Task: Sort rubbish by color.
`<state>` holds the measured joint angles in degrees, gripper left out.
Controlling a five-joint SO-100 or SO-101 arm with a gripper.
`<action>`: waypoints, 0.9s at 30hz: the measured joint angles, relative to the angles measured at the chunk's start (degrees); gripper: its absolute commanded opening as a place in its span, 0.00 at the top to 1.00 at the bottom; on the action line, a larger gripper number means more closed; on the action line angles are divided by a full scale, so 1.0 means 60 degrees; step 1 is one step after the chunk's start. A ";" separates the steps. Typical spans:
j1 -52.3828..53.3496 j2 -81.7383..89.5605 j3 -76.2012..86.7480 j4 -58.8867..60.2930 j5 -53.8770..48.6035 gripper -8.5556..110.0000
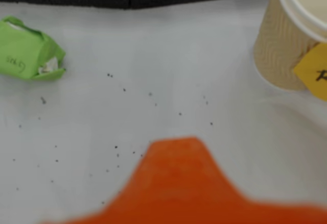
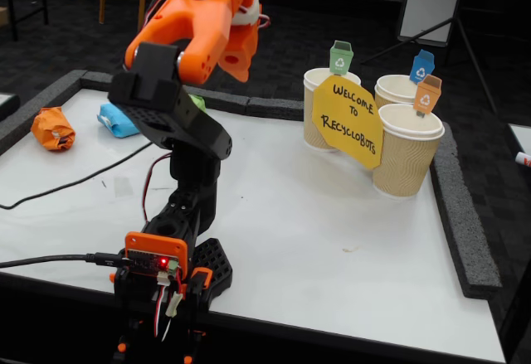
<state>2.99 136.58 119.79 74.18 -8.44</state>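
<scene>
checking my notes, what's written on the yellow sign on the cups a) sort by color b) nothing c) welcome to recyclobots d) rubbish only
c: in the fixed view the yellow sign leaning on the cups reads "Welcome to Recyclobots".

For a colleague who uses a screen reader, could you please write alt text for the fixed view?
An orange and black robot arm holds its gripper raised above a white table. An orange wad and a light blue wad lie at far left; three tan cups with small bin tags and a yellow sign stand at right.
</scene>
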 measured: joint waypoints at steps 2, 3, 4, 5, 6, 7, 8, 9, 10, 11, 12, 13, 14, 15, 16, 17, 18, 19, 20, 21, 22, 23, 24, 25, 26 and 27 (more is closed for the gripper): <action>-0.0044 -0.0015 0.0000 0.0059 0.0000 0.90; -0.0073 -0.0029 0.0000 0.0059 0.0000 0.90; -0.0103 -0.0029 0.0000 0.0073 0.0000 0.90; -0.0132 -0.0029 0.0000 0.0103 0.0000 0.90; -0.0161 -0.0029 0.0000 0.0117 0.0000 0.90; -0.0205 -0.0044 0.0000 0.0117 0.0000 0.90; -0.0249 -0.0088 0.0000 0.0117 0.0000 0.90; -0.0308 -0.0132 0.0000 0.0117 0.0000 0.90; -0.0381 -0.0205 0.0000 0.0117 0.0000 0.90; -0.0454 -0.0278 0.0000 0.0117 0.0000 0.90; -0.0557 -0.0366 0.0000 0.0117 0.0000 0.90; -0.0659 -0.0454 0.0000 0.0117 0.0000 0.90; -0.0791 -0.0513 0.0000 0.0117 0.0000 0.90; -0.0938 -0.0571 0.0000 0.0117 0.0000 0.90; -0.1099 -0.0615 0.0000 0.0117 0.0000 0.90; -0.1260 -0.0645 0.0000 0.0117 0.0000 0.90; -0.1436 -0.0659 0.0000 0.0117 0.0000 0.90; -0.1626 -0.0674 0.0000 0.0117 0.0000 0.90; -0.1846 -0.0674 0.0000 0.0117 0.0000 0.90; -0.2036 -0.0674 0.0000 0.0117 0.0000 0.90; -0.2241 -0.0674 0.0000 0.0117 0.0000 0.90; -0.2461 -0.0674 0.0000 0.0117 0.0000 0.90; -0.2681 -0.0688 0.0000 0.0117 0.0000 0.90; -0.2886 -0.0703 0.0000 0.0117 0.0000 0.90; -0.3091 -0.0718 0.0000 0.0117 0.0000 0.90; -0.3281 -0.0732 0.0000 0.0117 0.0000 0.91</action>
<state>-16.70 132.19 119.79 74.88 -8.44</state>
